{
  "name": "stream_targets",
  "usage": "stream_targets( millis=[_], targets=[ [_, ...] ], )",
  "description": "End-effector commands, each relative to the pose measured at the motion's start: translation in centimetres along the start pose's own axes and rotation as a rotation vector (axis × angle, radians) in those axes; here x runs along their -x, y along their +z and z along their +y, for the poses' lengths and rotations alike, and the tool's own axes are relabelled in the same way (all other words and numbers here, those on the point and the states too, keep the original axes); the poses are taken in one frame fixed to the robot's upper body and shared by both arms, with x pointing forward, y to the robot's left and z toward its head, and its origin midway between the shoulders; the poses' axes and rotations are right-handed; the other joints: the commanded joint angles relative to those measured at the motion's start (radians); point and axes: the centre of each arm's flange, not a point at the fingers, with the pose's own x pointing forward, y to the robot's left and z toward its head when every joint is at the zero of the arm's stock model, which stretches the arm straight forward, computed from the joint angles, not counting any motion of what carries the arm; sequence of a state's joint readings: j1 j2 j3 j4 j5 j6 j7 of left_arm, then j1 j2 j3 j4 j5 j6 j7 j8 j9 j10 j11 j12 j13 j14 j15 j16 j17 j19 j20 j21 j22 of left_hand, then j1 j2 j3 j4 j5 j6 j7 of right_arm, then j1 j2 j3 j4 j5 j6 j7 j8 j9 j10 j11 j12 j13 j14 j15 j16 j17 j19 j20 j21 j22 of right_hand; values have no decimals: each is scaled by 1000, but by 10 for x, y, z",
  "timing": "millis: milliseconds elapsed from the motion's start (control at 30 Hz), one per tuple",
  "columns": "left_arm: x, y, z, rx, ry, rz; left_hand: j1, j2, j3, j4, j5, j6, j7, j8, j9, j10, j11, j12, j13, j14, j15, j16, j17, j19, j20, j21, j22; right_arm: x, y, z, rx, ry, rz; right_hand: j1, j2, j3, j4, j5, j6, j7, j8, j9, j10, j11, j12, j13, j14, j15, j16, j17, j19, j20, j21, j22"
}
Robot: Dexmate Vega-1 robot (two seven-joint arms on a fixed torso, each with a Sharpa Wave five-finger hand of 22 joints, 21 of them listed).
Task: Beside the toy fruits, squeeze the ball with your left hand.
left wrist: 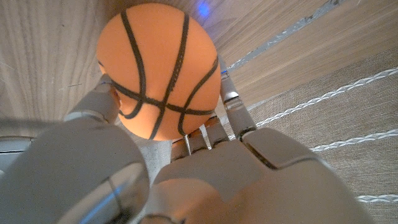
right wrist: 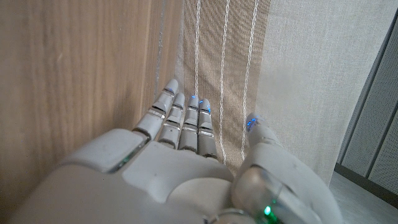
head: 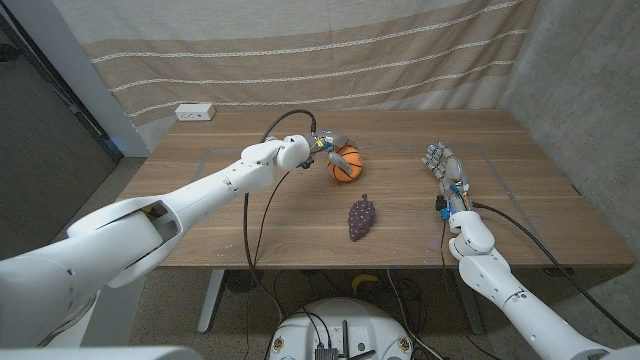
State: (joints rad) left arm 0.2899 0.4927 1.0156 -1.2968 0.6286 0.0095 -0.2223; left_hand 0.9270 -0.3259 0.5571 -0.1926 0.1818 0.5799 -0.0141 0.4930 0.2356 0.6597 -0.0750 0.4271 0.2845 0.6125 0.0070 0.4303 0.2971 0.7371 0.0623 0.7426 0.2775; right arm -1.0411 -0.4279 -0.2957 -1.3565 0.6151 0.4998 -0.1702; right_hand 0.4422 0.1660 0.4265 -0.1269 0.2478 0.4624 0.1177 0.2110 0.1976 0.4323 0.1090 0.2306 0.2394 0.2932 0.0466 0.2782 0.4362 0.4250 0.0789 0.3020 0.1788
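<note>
Wooden table [head: 250, 215] runs wide under both arms, with bare board in front of the toy grapes [head: 361, 216] and along the far edge, where a white power strip [head: 195, 112] lies near the striped curtain [head: 300, 50]. Between the grapes and the right hand [head: 446, 170] the wood is open. That right hand holds nothing; its fingers [right wrist: 180, 118] lie straight and close together, thumb apart. The left hand [head: 325, 143] wraps the ball [head: 345, 163], fingers on one side and thumb on the other. The ball sits on the table just beyond the grapes, apart from them. It is orange with black seams like a basketball, smooth and round.
</note>
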Motion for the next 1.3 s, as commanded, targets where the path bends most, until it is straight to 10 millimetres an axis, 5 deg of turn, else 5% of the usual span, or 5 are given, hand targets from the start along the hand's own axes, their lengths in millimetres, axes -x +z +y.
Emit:
stream_targets(
  millis=[33, 467, 533, 767, 1300],
  targets=[
    [-5, 1, -16, -17, -23, 9, 523, 406, -20, 5, 12, 259, 76, 73, 13, 172, -6, 26, 43, 382, -242, 25, 39, 144, -284, 87, 19, 0, 0, 0, 9, -4, 4, -5, 1, 4, -7, 4, 14, 1, 0, 2, 10, 1, 4, 3, 5, -1, 0, 3, 7, -3, 0, 5],
    [-4, 1, -19, -1, -10, 6, 565, 388, -33, 6, 33, 335, 100, 83, -10, 239, 15, 37, 82, 435, -238, 54, 84, 172, -284, 175, 27, 3, 1, 0, 13, -5, 2, -6, 2, 4, -7, 5, 15, 0, 0, 3, 13, 2, 4, 4, 6, 0, -1, 3, 7, -4, -3, 5],
    [-4, 1, -19, -2, -9, 11, 565, 377, -32, 14, 83, 345, 85, 86, -2, 270, 15, 52, 110, 481, -236, 69, 105, 191, -282, 218, 24, 3, 1, 0, 13, -6, 2, -7, 1, 4, -7, 5, 14, 0, -1, 3, 12, 1, 4, 4, 6, -1, -1, 3, 7, -3, -3, 5],
    [1, 1, -16, 9, 42, -5, 528, 332, 27, 32, 401, 334, 60, 141, 119, 319, 8, 115, 261, 556, -224, 102, 224, 168, -283, 379, 73, 4, 1, 0, 10, -5, -1, -7, 2, 4, -7, 5, 15, 0, -1, 3, 13, 1, 3, 4, 5, 0, -2, 3, 8, -4, -5, 5],
    [25, 0, 8, 73, 230, -38, 518, 314, 73, 32, 547, 353, 61, 167, 184, 338, 7, 142, 348, 577, -223, 140, 310, 154, -285, 472, 127, 7, 2, 3, 12, -1, -5, -10, 2, 5, -7, 5, 16, 0, -1, 3, 13, 1, 2, 5, 5, -1, -2, 3, 9, -4, -7, 5]
  ],
)
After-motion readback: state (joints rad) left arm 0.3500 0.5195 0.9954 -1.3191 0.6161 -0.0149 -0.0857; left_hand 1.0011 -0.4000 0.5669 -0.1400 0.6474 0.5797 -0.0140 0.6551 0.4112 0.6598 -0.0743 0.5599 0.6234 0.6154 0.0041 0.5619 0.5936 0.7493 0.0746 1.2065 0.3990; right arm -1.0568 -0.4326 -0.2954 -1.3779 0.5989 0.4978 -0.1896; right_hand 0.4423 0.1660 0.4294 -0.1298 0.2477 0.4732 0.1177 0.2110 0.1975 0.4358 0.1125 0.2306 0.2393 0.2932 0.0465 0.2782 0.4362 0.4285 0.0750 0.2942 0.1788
